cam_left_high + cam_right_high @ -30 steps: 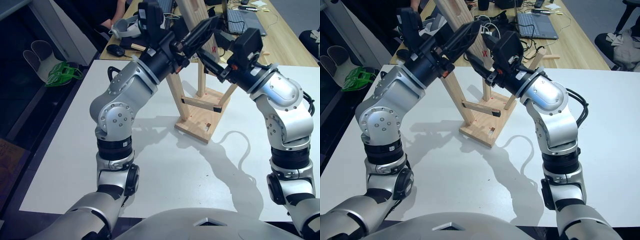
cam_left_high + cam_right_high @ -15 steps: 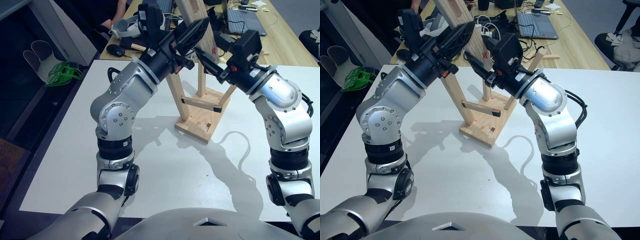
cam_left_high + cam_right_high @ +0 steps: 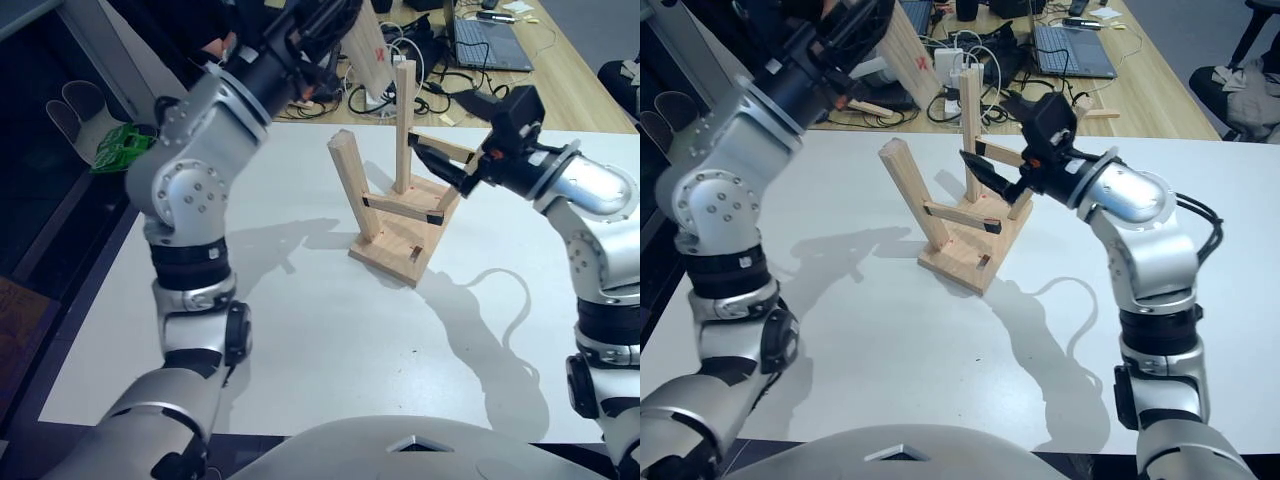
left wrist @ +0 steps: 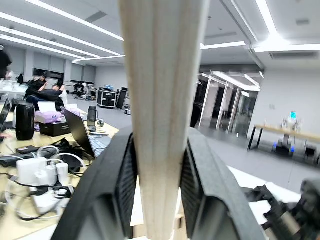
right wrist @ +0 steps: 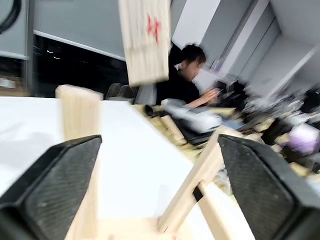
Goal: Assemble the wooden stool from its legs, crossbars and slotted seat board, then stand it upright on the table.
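My left tool clamps a loose leg high above the upturned stool; my right tool gapes beside it, ready to steady.

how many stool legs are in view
4. One leg sits in the left gripper; three stand in the seat board: the near-left leg, the far leg, and the right leg, partly hidden.

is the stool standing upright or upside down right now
Upside down: the stool has its seat board flat on the table, and its legs point up.
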Action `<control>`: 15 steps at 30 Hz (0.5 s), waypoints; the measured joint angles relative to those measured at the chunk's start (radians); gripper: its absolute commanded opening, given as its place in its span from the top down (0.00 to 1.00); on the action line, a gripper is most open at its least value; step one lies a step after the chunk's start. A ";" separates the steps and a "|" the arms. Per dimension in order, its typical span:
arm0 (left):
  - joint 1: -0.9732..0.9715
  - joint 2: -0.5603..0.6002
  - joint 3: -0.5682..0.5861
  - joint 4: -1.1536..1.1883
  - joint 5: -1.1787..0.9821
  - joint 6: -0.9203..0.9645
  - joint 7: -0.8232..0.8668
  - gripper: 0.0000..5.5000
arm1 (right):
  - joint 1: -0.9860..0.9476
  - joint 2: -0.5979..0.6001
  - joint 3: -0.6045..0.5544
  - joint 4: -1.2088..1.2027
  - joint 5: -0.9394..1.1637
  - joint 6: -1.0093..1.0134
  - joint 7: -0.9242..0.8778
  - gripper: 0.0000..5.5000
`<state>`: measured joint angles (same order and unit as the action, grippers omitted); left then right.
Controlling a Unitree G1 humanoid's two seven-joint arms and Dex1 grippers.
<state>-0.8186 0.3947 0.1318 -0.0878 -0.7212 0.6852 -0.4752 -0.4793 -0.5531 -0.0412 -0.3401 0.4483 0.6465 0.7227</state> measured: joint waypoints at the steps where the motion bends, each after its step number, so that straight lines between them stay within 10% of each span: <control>1: -0.022 0.062 -0.013 0.030 0.015 -0.002 -0.085 0.82 | -0.003 -0.011 -0.045 -0.016 0.084 0.064 0.015 0.23; 7: -0.080 0.254 -0.176 0.065 0.060 -0.012 -0.551 0.82 | -0.157 -0.006 -0.178 -0.045 0.404 0.280 -0.011 0.23; 15: -0.105 0.348 -0.354 0.091 0.196 -0.078 -0.889 0.82 | -0.322 0.009 -0.079 -0.044 0.477 0.312 -0.013 0.23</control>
<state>-0.9232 0.7429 -0.2223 0.0030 -0.5247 0.6070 -1.3638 -0.8015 -0.5446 -0.1203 -0.3843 0.9253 0.9585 0.7093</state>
